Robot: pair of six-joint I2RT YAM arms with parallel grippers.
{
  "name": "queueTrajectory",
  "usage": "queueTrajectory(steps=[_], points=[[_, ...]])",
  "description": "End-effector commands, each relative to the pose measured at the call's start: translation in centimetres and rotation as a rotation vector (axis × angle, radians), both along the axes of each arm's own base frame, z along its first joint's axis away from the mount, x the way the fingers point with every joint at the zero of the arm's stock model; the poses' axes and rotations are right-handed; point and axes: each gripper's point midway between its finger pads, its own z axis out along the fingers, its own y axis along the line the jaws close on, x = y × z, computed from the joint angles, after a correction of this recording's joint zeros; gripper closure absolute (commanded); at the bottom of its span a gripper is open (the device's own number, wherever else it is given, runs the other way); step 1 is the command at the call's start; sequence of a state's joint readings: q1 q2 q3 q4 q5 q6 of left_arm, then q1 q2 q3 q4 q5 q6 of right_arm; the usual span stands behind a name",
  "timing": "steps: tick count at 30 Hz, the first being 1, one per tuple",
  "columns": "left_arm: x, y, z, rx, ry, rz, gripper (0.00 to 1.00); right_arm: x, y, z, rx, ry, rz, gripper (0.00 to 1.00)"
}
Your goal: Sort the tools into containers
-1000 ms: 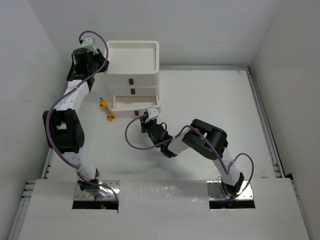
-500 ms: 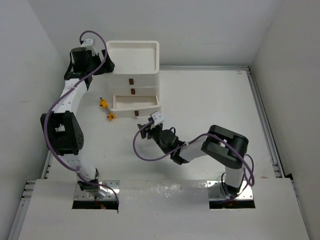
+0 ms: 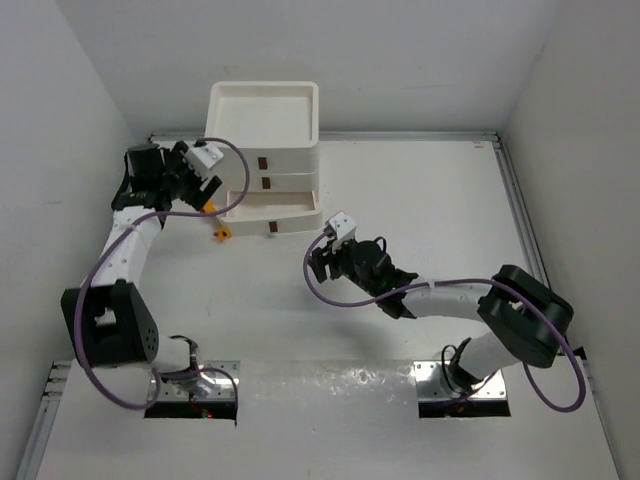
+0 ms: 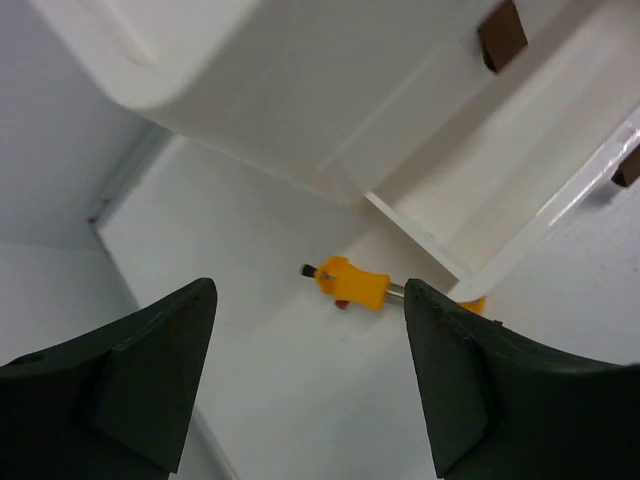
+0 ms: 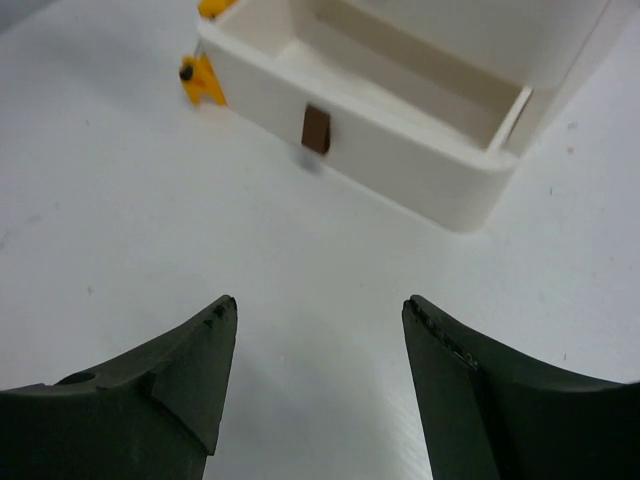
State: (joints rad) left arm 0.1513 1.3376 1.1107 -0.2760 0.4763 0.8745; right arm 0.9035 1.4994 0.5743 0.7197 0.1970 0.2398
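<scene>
Black and spread apart, your left tool hovers over the counter at the left side of the white drawer unit. Between its jaws you see a yellow-orange bar clamp lying flat on the counter, just beside the left wall of the open bottom drawer. The clamp's other orange end peeks out at that drawer's front corner. Your right tool is likewise spread, with only counter between its jaws. It sits low and faces the drawer's front and its brown handle, well apart from both.
</scene>
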Motion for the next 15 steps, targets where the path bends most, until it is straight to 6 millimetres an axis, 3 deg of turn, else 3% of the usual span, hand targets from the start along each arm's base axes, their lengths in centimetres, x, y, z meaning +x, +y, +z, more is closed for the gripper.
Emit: queueTrajectory(steps=[1, 3, 4, 5, 8, 10, 11, 12, 13, 15], points=[[-0.2, -0.6, -4.4, -0.063, 0.150, -0.026, 0.28, -1.2, -0.6, -0.2, 0.012, 0.024, 0.018, 0.33], [-0.4, -1.3, -4.5, -0.063, 0.109, -0.087, 0.29, -1.3, -1.0, -0.3, -0.001, 0.016, 0.015, 0.33], [-1.1, -1.6, -6.0, -0.012, 0.096, -0.144, 0.29, -1.4, -1.0, -0.3, -0.001, 0.016, 0.023, 0.33], [-1.3, -1.8, -6.2, 0.025, 0.071, -0.189, 0.27, -1.6, -1.0, -0.3, -0.001, 0.015, 0.028, 0.33], [-1.7, -2.4, -7.8, 0.028, 0.124, -0.249, 0.18, -1.8, -1.3, -0.7, 0.003, 0.033, 0.022, 0.32], [0.7, -1.5, -7.7, -0.156, 0.239, -0.052, 0.27, -1.8, -1.9, -1.0, 0.010, 0.039, -0.008, 0.33], [2.1, 0.5, -8.5, -0.187, 0.272, 0.108, 0.31, -1.9, -2.2, -1.0, 0.029, 0.040, -0.022, 0.33], [2.4, 1.2, -8.6, -0.341, 0.311, 0.273, 0.32, -1.9, -2.4, -1.0, 0.040, 0.041, -0.030, 0.33], [2.3, 3.2, -9.1, -0.400, 0.306, 0.379, 0.32, -2.0, -2.4, -1.0, 0.054, 0.042, -0.036, 0.33], [1.8, 5.1, -10.5, -0.458, 0.258, 0.541, 0.31, -1.9, -2.6, -1.1, 0.071, 0.051, -0.053, 0.34]])
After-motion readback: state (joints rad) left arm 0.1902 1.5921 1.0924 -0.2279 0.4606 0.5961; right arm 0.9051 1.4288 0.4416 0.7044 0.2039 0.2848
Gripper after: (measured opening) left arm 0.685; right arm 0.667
